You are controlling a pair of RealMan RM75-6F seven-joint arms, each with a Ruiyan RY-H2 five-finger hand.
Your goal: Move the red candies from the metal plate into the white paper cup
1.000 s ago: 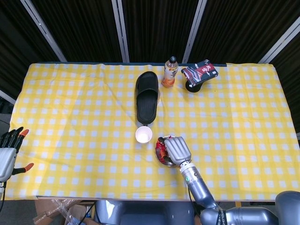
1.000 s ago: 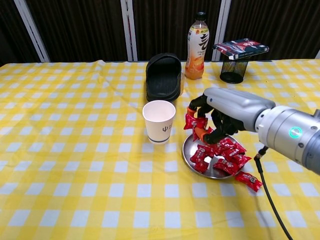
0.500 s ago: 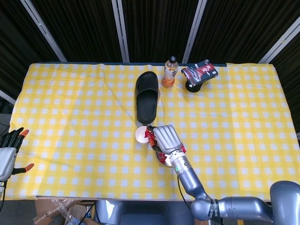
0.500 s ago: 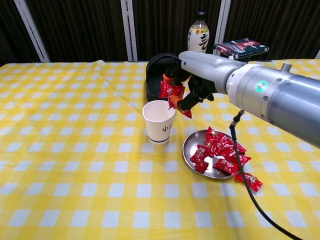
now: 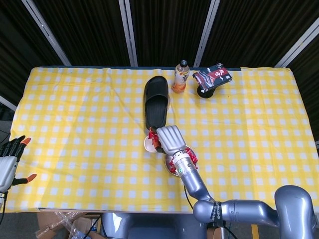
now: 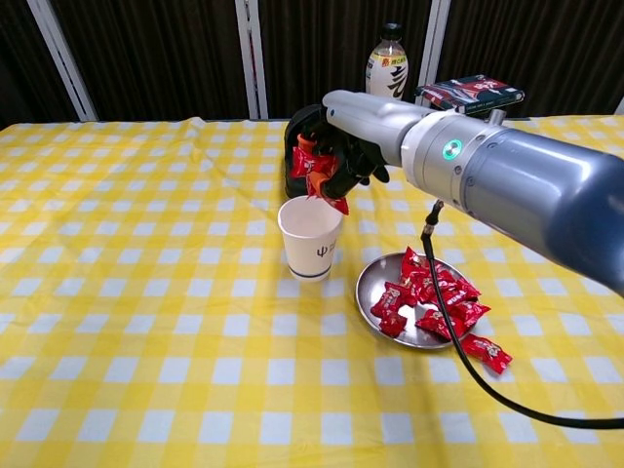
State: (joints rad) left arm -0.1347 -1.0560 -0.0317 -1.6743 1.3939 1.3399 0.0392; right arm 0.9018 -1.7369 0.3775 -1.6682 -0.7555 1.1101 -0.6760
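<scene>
My right hand (image 6: 336, 161) (image 5: 168, 140) hovers right over the white paper cup (image 6: 310, 237) (image 5: 149, 144) and grips a bunch of red candies (image 6: 312, 175) just above its rim. The metal plate (image 6: 370, 292) sits to the right of the cup with several red candies (image 6: 429, 297) heaped in it. One red candy (image 6: 485, 352) lies on the cloth by the plate's front right edge. In the head view the plate (image 5: 170, 168) is mostly hidden under my right forearm. My left hand (image 5: 9, 160) shows only in the head view, at the left edge off the table, fingers spread and holding nothing.
A black slipper (image 6: 317, 146) lies just behind the cup. Further back stand an orange drink bottle (image 6: 387, 68) and a black mesh holder (image 6: 456, 136) with a red packet (image 6: 469, 94) on top. Yellow checked cloth (image 6: 146, 322) covers the table.
My right hand lifted a bunch of candies off the plate and carried them left and up, to just above the cup's mouth. The left hand has stayed put.
</scene>
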